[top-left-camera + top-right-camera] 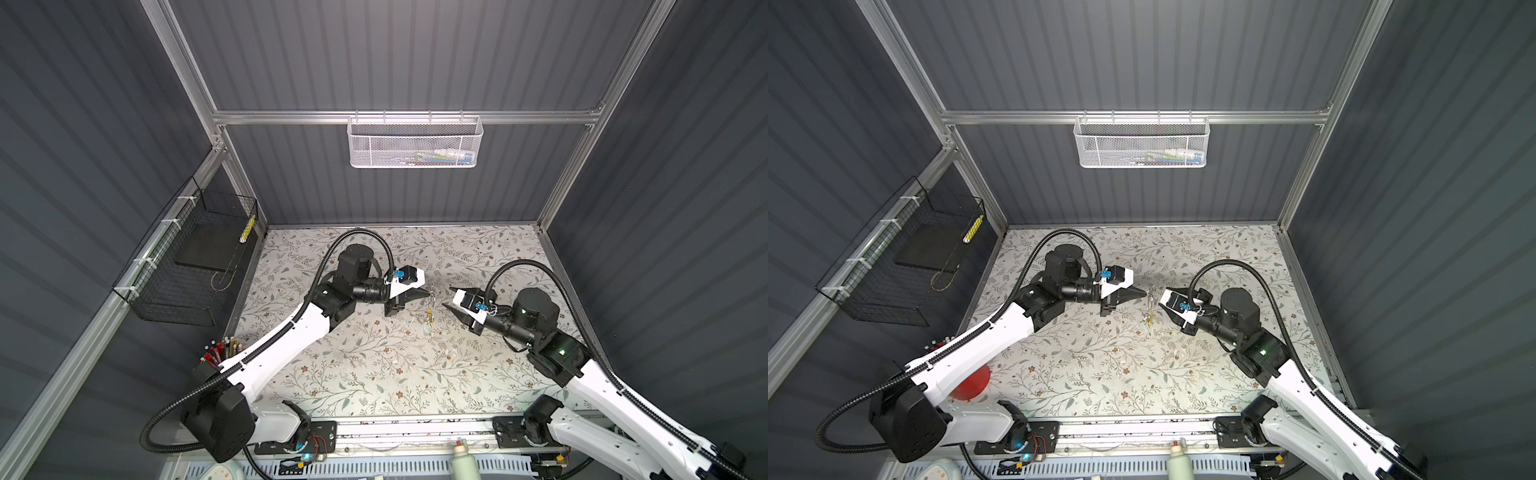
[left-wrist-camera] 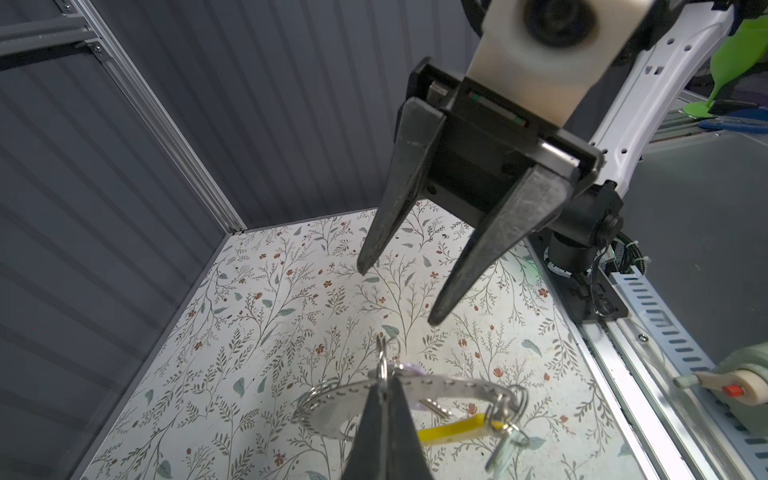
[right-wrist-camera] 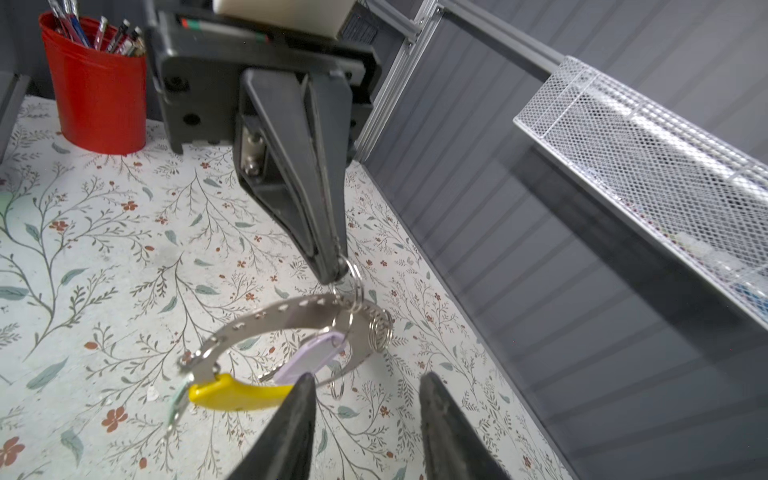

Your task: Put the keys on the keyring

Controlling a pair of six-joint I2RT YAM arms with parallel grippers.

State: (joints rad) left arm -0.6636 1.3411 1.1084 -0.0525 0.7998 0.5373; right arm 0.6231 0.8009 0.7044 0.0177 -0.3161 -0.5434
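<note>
White shells (image 1: 282, 345), black joints (image 1: 220, 419), ribbed black hoses (image 1: 365, 232), tapered dark left claw (image 3: 332, 268), right claw (image 2: 399, 293)

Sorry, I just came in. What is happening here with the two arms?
The left gripper is shut on a small ring of the keyring, holding it above the table. A lilac-headed key hangs from the band. The right gripper faces it, open and holding nothing.

The keyring (image 3: 257, 324) is shiny perforated metal with a smooth, glossy yellow plastic segment.
</note>
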